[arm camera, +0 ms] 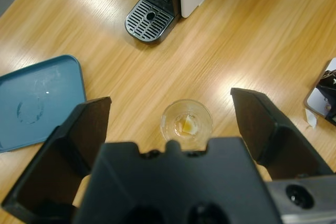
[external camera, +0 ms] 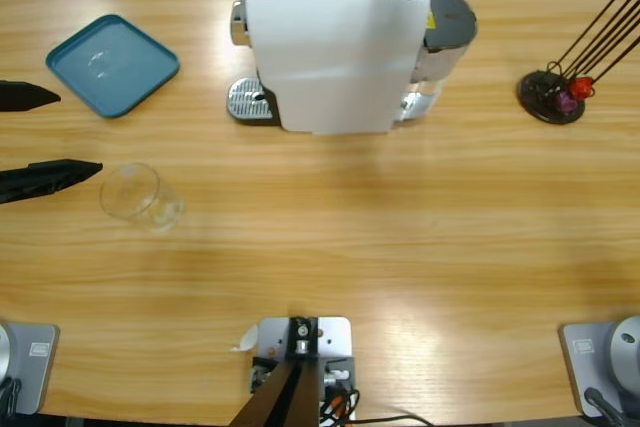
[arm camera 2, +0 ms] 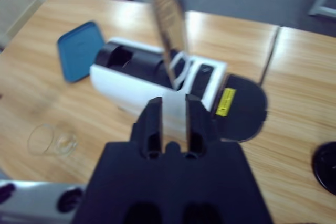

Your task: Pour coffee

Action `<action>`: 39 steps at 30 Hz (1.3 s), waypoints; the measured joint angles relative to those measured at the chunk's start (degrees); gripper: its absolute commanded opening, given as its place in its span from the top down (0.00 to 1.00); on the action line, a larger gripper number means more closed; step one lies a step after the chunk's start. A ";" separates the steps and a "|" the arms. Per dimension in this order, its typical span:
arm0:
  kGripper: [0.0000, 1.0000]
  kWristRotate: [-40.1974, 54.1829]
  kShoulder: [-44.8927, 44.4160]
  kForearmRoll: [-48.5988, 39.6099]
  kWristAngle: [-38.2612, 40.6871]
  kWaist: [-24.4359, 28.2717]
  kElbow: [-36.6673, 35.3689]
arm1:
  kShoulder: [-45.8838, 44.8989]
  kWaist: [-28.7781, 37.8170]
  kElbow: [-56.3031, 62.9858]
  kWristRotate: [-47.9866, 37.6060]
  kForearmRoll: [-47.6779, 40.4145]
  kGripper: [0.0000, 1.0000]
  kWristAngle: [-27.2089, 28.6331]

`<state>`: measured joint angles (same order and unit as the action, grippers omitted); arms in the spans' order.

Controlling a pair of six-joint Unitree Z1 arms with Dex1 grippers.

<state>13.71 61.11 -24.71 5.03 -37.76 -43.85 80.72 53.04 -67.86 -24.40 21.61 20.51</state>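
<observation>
Left wrist view looks straight down into the glass (arm camera: 186,121), where the coffee (arm camera: 185,125) is only a thin amber-brown puddle on the bottom; the glass stands upright on the bare wood of the table (arm camera: 252,40), between the tips of the left gripper (arm camera: 170,116), whose jaws are spread wide and touch nothing. In the high view the same glass (external camera: 140,194) sits near the table's left edge, just beside the lower black jaw. The right gripper (arm camera 2: 172,109) has its jaws close together, almost parallel, with a raised silver lever (arm camera 2: 167,22) of the coffee machine (arm camera 2: 152,77) rising beyond them; whether they pinch it I cannot tell. The risk, as I judge it, lies with the glass: it is clear, light and nearly empty, so a jaw closing off-centre or coming in low could push it along the wood or tip it and spill what little it holds. A hard squeeze could also make it slip. Around it, the blue tray (external camera: 111,64) lies flat and empty to the far left, well apart from the machine's drip grate (external camera: 250,100). A black stand (external camera: 551,96) with thin rods sits at the far right, out of the way. Nothing stands between the glass and the grate.
</observation>
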 measured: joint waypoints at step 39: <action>0.02 -0.05 -0.12 0.00 0.00 0.00 1.40 | 16.44 -5.10 -13.47 -10.33 -12.58 1.00 -14.67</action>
<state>13.66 60.99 -24.71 5.04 -37.77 -42.45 97.16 47.94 -81.33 -34.73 9.03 5.85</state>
